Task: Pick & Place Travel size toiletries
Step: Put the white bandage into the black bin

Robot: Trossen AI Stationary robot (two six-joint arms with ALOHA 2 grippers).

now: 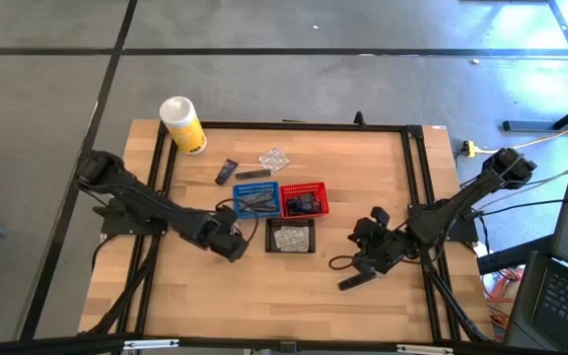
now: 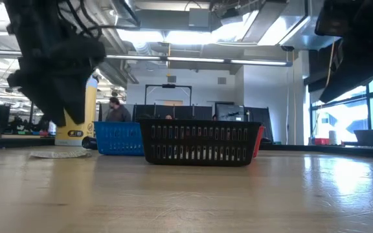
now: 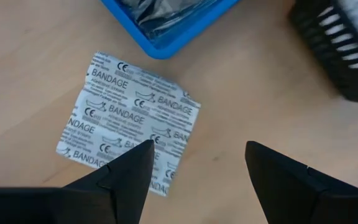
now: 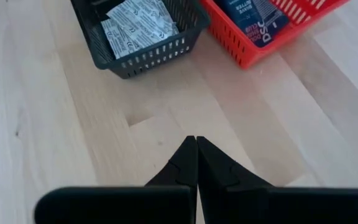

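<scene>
Bandage packet was seen lying flat on the wooden table, just beside the blue basket, beneath the left gripper, whose fingers were spread wide. Farther right, the right gripper was pinched closed, holding nothing, near the black basket and red basket.

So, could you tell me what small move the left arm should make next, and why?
Probably lower straight down: the left gripper hovers open over the bandage packet lying flat on the table beside the blue basket, one finger already above its edge.

Grey floor, bright windows
</scene>
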